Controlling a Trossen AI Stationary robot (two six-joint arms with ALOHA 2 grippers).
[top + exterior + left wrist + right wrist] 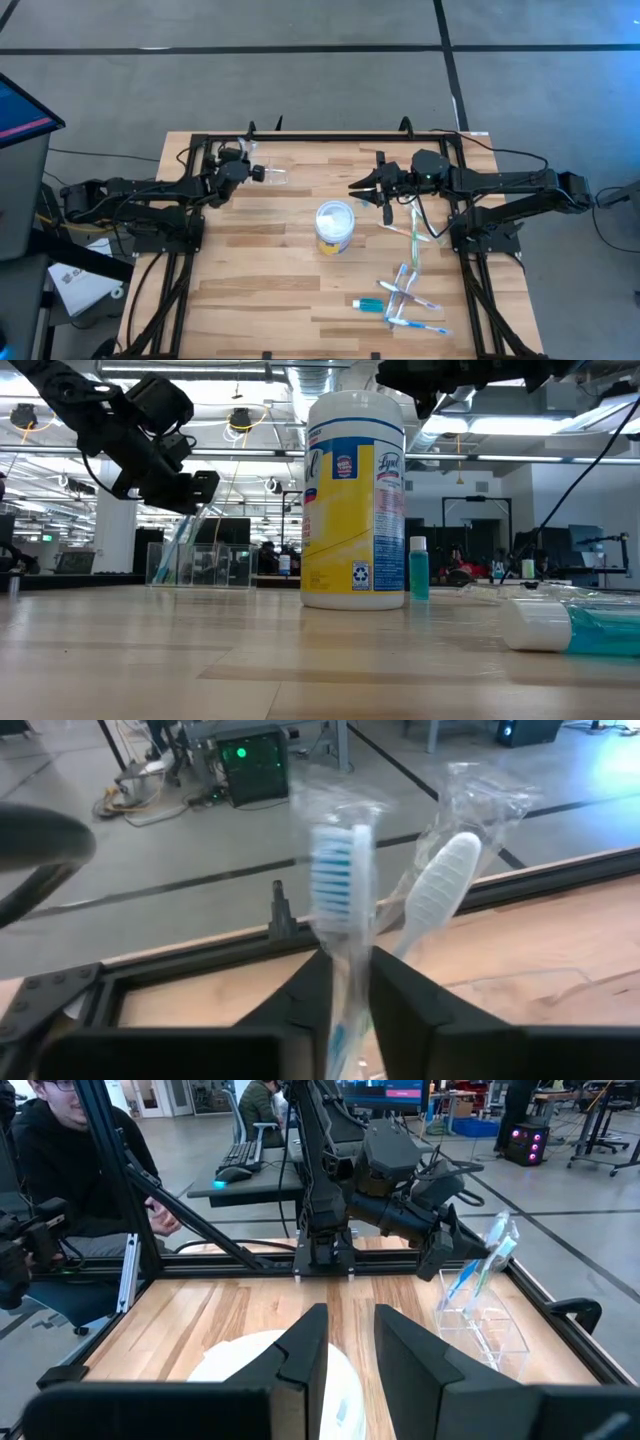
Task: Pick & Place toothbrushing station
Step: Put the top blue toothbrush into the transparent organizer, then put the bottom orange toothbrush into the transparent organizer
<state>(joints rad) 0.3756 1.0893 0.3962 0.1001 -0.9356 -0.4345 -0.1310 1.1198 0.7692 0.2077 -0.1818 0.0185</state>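
Toothbrushing station: clear stand at your table's far left, two wrapped brushes upright in it. Left gripper straddles one brush handle, fingers slightly parted; whether it grips, you cannot tell. Right gripper hovers part-open, empty, over the wipes tub. More loose brushes remain unplaced, some crossed over one another
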